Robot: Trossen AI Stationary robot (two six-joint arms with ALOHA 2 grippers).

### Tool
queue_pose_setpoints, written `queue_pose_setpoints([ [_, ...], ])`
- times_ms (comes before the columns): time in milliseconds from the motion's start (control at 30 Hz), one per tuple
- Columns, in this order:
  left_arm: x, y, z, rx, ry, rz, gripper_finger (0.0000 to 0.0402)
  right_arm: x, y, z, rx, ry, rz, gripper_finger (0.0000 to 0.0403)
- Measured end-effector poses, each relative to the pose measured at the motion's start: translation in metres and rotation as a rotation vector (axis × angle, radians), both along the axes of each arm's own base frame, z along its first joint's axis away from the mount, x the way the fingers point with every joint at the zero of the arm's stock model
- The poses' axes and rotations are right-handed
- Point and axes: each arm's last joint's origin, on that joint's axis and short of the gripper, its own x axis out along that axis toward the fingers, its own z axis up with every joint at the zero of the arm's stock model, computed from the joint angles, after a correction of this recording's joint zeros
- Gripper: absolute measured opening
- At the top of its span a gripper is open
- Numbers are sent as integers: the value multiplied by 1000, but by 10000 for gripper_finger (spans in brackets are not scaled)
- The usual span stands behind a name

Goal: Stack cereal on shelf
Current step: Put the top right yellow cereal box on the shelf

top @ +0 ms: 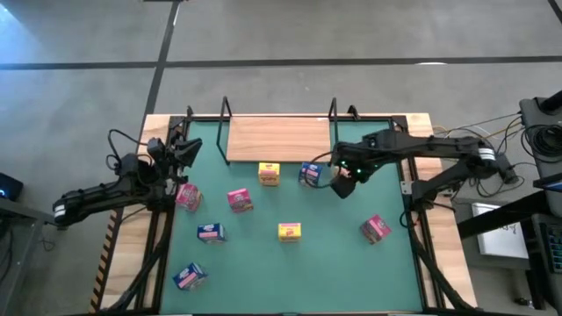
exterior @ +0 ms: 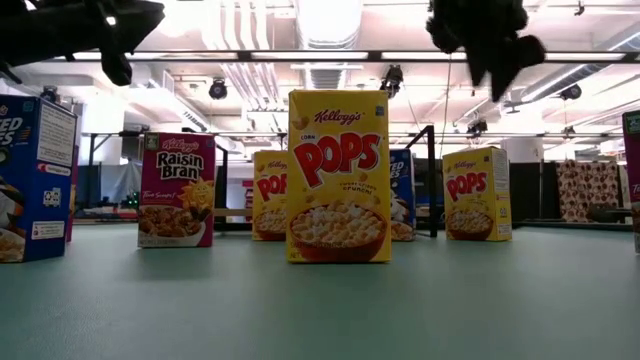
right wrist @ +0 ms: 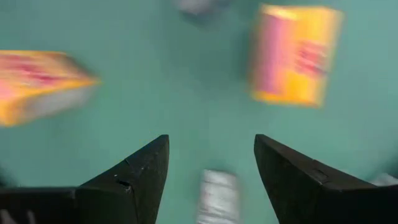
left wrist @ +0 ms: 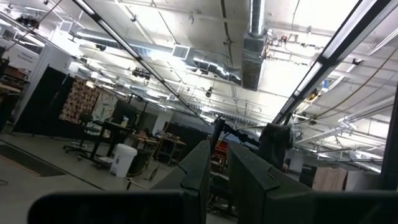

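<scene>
Green table mat [top: 290,263], bare light-wood shelf [top: 277,139] along its far edge, nine small cereal boxes [top: 290,231] scattered across the mat, right gripper [top: 342,186] open and empty above the mat near a blue box [top: 309,174], left gripper [top: 187,151] shut, empty, raised at the mat's left edge.

Cereal boxes [top: 291,231] scattered on mat; shelf [top: 277,139] bare.

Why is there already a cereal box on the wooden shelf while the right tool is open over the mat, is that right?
Not quite. The shelf is bare in the high view; every box stands on the green mat. The right tool is open over the mat.
</scene>
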Motion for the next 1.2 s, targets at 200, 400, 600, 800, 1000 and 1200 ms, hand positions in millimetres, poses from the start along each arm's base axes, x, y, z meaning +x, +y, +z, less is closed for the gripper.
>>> queue_pose_setpoints([
  [200,0,0,0,0,0,0,38,12,-14,-17,-118,139,-3,224],
  [400,0,0,1,27,3,16,38,24,-27,-32,-125,156,31,224],
  [600,-1,0,1,59,16,35,38,25,-35,-34,-97,141,53,236],
  [800,-1,0,1,59,16,36,38,23,-41,-34,-91,140,28,287],
  [1000,0,0,1,57,17,38,38,24,-44,-53,-99,159,32,324],
  [1200,0,0,1,55,18,37,38,23,-44,-70,-111,152,45,310],
])
